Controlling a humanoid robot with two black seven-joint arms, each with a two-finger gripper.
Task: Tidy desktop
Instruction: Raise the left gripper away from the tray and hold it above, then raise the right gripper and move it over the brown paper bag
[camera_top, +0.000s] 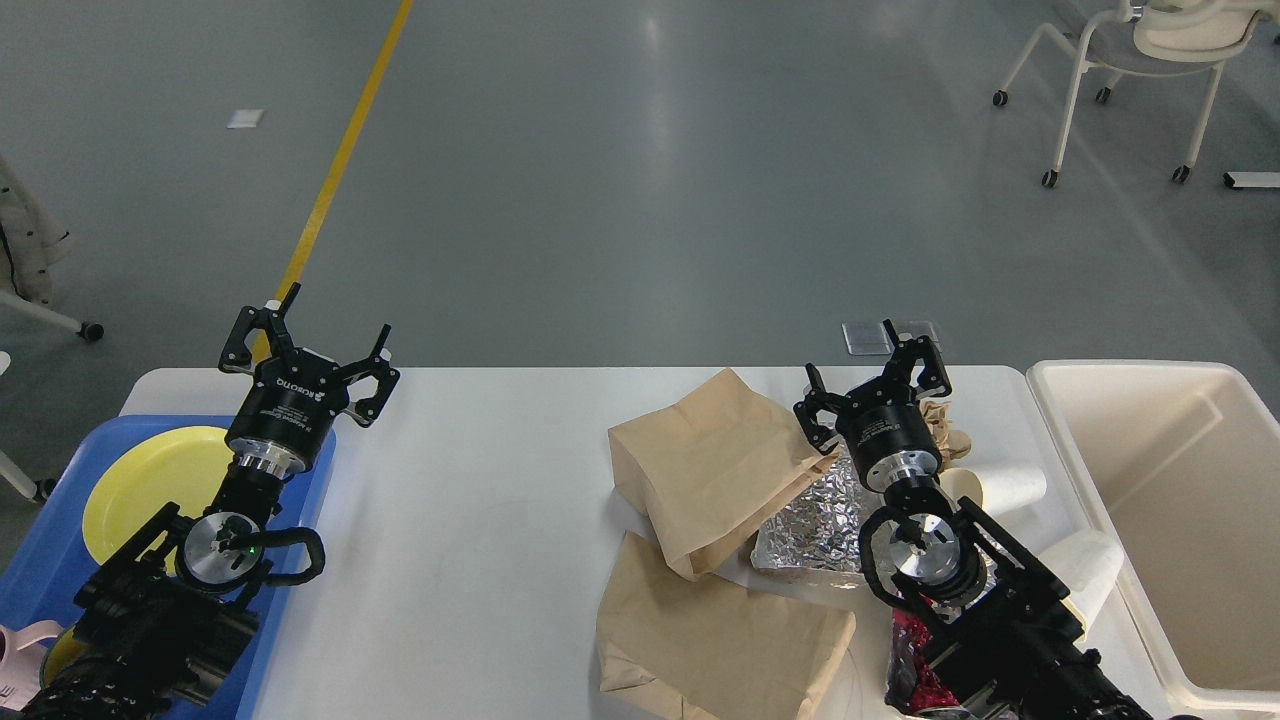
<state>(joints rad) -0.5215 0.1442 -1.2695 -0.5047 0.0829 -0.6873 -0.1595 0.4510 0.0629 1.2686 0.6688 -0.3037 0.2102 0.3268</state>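
Note:
The white desktop (470, 480) spans the view. On its right half lie two brown paper bags, one further back (715, 465) and one at the front (715, 640), a crumpled sheet of foil (815, 525), two white paper cups (1005, 487) (1090, 570), crumpled brown paper (945, 425) and a red wrapper (910, 665). My left gripper (312, 335) is open and empty above the desktop's far left edge. My right gripper (868, 375) is open and empty above the foil and the far bag.
A blue tray (45, 560) holding a yellow plate (150, 480) and a pink cup (25, 650) sits at the left. A cream plastic bin (1180, 520) stands at the right. An office chair (1130, 60) is on the floor behind.

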